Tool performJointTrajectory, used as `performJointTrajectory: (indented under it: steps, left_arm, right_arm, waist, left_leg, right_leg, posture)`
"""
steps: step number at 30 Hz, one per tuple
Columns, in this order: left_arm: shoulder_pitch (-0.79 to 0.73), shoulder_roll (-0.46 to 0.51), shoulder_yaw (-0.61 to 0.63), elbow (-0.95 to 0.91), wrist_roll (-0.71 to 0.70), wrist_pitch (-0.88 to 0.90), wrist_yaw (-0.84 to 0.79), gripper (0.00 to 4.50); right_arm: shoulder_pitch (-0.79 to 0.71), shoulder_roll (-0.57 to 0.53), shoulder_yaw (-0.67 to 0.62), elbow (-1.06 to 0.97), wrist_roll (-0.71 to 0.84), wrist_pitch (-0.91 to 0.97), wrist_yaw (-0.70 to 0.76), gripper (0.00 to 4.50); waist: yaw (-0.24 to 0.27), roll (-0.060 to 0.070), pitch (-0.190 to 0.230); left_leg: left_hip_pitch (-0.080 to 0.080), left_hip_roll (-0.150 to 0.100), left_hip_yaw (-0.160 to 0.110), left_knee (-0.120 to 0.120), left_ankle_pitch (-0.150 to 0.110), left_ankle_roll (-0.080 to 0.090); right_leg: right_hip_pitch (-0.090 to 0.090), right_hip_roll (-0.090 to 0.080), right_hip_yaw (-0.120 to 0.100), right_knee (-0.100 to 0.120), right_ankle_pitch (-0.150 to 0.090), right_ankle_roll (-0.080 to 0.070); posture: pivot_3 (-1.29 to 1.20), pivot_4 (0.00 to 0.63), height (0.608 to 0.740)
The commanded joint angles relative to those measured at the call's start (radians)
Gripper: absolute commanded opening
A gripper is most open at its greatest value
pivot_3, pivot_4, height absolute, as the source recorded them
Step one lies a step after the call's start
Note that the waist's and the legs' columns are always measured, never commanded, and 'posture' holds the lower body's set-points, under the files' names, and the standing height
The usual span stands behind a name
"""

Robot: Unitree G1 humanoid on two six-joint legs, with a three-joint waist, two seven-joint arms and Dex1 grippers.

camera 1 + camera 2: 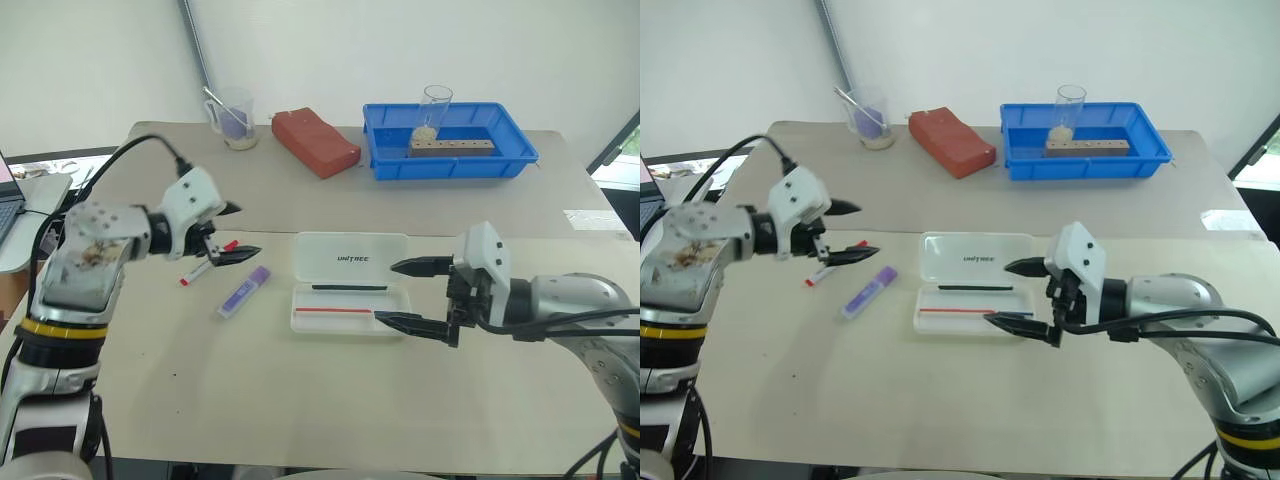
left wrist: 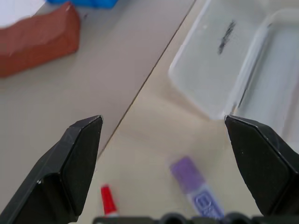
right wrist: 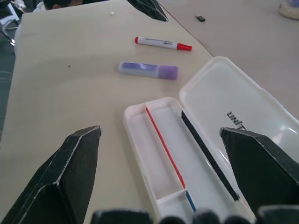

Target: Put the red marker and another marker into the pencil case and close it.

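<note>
Nearest the robot, the right end effector (image 1: 408,296) is held wide open and empty just beside the right end of the pencil case (image 1: 350,285), which is laid open on the surface (image 1: 300,400) with its lettered lid folded back. Inside the tray of the case a thin red pen (image 3: 164,145) and a thin black pen (image 3: 208,160) are seen, but neither marker. To the left of the case, another marker (image 1: 244,291), the purple one, is left lying on the surface, and just beyond it the red marker (image 1: 207,261) is lying too, near the left end effector (image 1: 234,232), which is spread wide and holds nothing. Farther back a blue tray (image 1: 450,160) and a red block (image 1: 315,141) are set. Judged from this, nothing is yet packed: both markers are to be loaded and the lid shut.
</note>
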State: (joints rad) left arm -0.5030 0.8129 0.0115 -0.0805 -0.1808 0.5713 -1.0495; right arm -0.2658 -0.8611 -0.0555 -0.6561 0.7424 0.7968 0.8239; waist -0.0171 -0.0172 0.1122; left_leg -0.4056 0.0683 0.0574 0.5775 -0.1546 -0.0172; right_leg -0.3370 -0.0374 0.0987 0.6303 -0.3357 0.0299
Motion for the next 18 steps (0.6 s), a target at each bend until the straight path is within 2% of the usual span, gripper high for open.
performJointTrajectory:
  steps: [1, 4, 10, 13, 18]
  left_arm:
    - [0.056, 0.008, 0.061, -0.030, -0.015, -0.002, 0.056, 4.44]
    - [0.159, -0.009, 0.063, -0.068, -0.011, -0.006, 0.102, 4.44]
    - [0.226, -0.086, 0.051, -0.091, -0.001, 0.015, 0.222, 4.44]
    - [0.229, -0.114, 0.060, -0.030, 0.048, -0.021, 0.317, 4.44]
    - [0.189, -0.115, 0.088, 0.127, 0.073, -0.128, 0.375, 4.44]
  right_arm:
    - [-0.067, 0.024, 0.019, 0.001, 0.006, -0.002, -0.012, 4.50]
    - [-0.116, 0.048, 0.044, 0.009, 0.006, 0.004, -0.018, 4.50]
    - [-0.168, 0.070, 0.077, 0.013, 0.005, 0.006, -0.017, 4.50]
    - [-0.195, 0.080, 0.091, 0.022, -0.003, 0.002, -0.017, 4.50]
    - [-0.208, 0.088, 0.102, 0.032, -0.012, -0.003, -0.014, 4.50]
  waist:
    - [0.004, -0.002, 0.001]
    - [0.008, -0.002, 0.001]
    - [0.008, -0.003, 0.001]
    - [0.007, -0.003, 0.001]
    - [0.004, -0.002, 0.001]
  left_leg:
    - [0.000, 0.000, 0.000, 0.000, 0.000, 0.000]
    - [0.000, 0.000, 0.001, 0.000, 0.000, 0.000]
    - [-0.001, 0.000, 0.001, -0.001, 0.000, 0.000]
    - [0.000, 0.000, 0.001, -0.001, 0.000, 0.000]
    - [0.000, 0.000, 0.001, -0.002, 0.000, 0.000]
  right_leg:
    - [0.000, 0.000, -0.001, 0.000, 0.000, 0.000]
    - [0.000, -0.003, -0.002, -0.001, 0.000, 0.000]
    - [0.000, -0.004, -0.003, 0.000, 0.000, -0.001]
    - [0.000, -0.004, -0.003, 0.000, 0.000, -0.001]
    - [0.000, -0.004, -0.003, 0.000, 0.000, -0.001]
  posture:
    - [0.00, 0.150, 0.740]
    - [0.00, 0.150, 0.740]
    - [0.00, 0.150, 0.740]
    - [0.00, 0.150, 0.740]
    - [0.00, 0.150, 0.740]
